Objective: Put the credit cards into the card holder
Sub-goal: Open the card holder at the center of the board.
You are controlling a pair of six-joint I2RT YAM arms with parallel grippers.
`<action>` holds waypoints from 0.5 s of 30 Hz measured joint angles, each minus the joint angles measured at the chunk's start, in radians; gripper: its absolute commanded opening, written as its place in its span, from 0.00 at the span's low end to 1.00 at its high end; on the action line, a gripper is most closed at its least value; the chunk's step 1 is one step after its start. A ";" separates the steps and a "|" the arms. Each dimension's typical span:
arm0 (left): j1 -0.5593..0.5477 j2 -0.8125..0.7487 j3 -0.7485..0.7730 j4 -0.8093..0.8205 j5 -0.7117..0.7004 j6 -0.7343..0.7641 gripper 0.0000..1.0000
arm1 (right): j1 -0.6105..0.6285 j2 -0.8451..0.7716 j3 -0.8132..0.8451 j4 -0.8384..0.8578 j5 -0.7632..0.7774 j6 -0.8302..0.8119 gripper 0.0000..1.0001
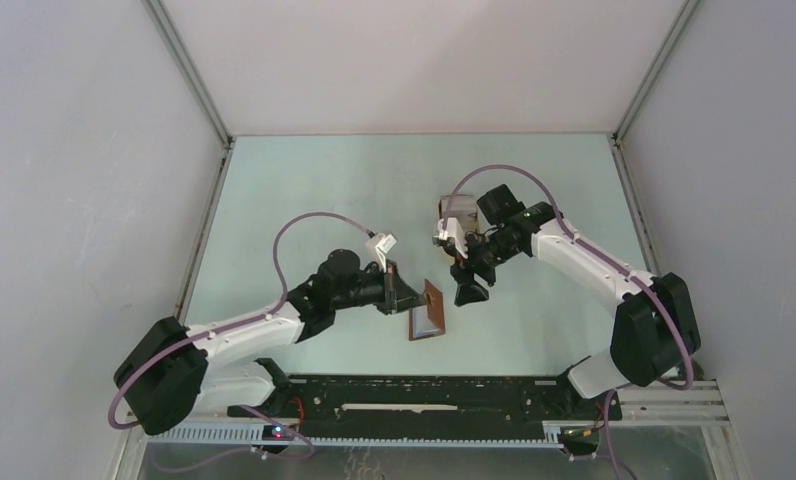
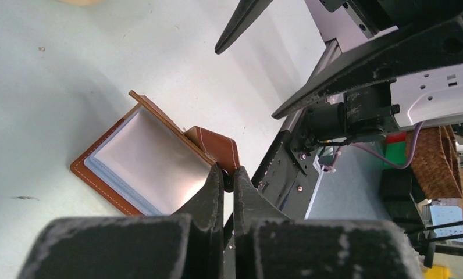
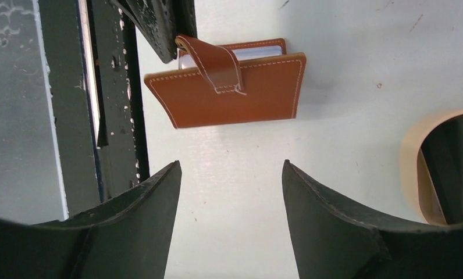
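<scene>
Left tool [image 2: 229,174] clamps the card holder [image 3: 246,99] by its strap [image 2: 217,145], propping it open on the desk [image 1: 324,180]. Right tool [image 3: 230,168], spread and empty, hangs just beside, the holder's long edge across its gap.

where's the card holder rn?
Top view: the reddish-brown leather card holder sits mid-table toward the near edge, between the grippers, its strap pinched by the left gripper, the open right gripper on its right.

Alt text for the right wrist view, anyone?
A brown card holder sits on the pale table, its strap pinched by the left claw. The right claw hangs open in front of it; a tan tray edges in at right.
</scene>
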 measured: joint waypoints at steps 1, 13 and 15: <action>0.000 0.004 0.000 0.000 -0.007 -0.007 0.00 | 0.003 0.003 -0.001 0.004 -0.004 0.007 0.75; 0.000 0.068 0.003 0.029 -0.107 -0.055 0.00 | 0.002 0.056 -0.010 0.091 -0.047 0.154 0.76; 0.000 0.118 0.012 0.018 -0.118 -0.051 0.00 | -0.017 0.059 -0.010 0.092 -0.049 0.167 0.75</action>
